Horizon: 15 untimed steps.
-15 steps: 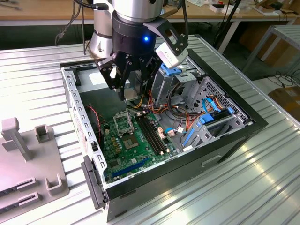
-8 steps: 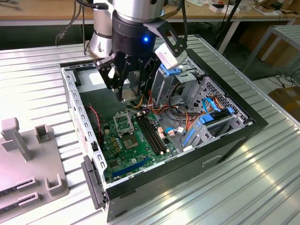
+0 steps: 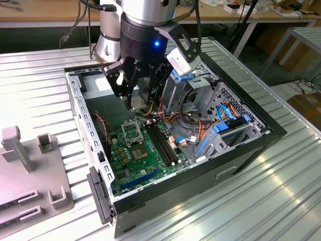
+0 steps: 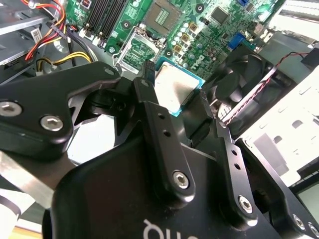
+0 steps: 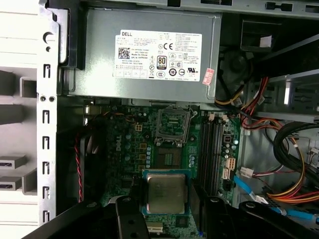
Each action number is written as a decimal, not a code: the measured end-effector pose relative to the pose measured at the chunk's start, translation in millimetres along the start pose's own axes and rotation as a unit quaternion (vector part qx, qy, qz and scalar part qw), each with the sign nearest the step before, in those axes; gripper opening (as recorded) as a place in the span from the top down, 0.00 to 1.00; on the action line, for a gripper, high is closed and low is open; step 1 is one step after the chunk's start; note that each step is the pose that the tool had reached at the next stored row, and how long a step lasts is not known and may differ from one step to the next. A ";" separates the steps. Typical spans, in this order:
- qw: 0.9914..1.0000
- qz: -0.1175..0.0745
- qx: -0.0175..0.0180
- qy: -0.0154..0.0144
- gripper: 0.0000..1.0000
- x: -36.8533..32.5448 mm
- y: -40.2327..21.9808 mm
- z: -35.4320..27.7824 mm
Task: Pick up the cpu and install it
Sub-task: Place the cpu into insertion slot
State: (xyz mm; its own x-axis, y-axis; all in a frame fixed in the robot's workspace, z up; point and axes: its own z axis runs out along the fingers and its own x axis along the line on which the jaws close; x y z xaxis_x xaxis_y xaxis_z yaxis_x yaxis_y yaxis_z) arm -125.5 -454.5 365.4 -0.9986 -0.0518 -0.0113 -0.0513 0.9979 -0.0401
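The cpu [image 5: 166, 191] is a flat square chip with a pale silver face and a teal rim. In both wrist views it sits clamped between my black fingers [image 5: 130, 209], held level. My gripper [image 4: 173, 93] is shut on the cpu [image 4: 172, 85] by two opposite edges. In the exterior view the gripper [image 3: 142, 98] hangs inside the open computer case, above the motherboard. The empty socket [image 5: 169, 158] with its raised silver frame [image 5: 173, 122] lies on the green board just beyond the chip, and below the fingers in the exterior view, socket [image 3: 131, 131].
The case [image 3: 251, 145] lies open on a ribbed metal table. A grey power supply [image 5: 149, 55] fills its back end. Drive cages and bundled cables [image 3: 200, 125] crowd the exterior view's right. Memory slots [image 3: 163, 143] run beside the socket. A grey fixture [image 3: 30, 170] stands at the left.
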 end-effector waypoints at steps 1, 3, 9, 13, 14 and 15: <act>1.000 0.000 0.000 0.000 0.53 0.1 -0.3 0.5; 1.000 0.000 0.000 0.000 0.53 0.1 -0.3 1.5; 1.000 0.000 0.000 0.000 0.53 0.1 -0.1 7.6; 1.000 0.000 0.000 0.000 0.53 0.2 0.1 12.6; 1.000 0.000 0.000 0.000 0.53 0.2 0.1 13.4; 1.000 0.000 0.000 0.000 0.53 0.2 0.1 14.1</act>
State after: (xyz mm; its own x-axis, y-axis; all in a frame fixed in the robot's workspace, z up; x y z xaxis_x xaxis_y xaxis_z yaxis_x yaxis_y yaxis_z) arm -125.5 -454.9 351.3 -0.9986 -0.0518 -0.0112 -0.0513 0.9979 -0.0401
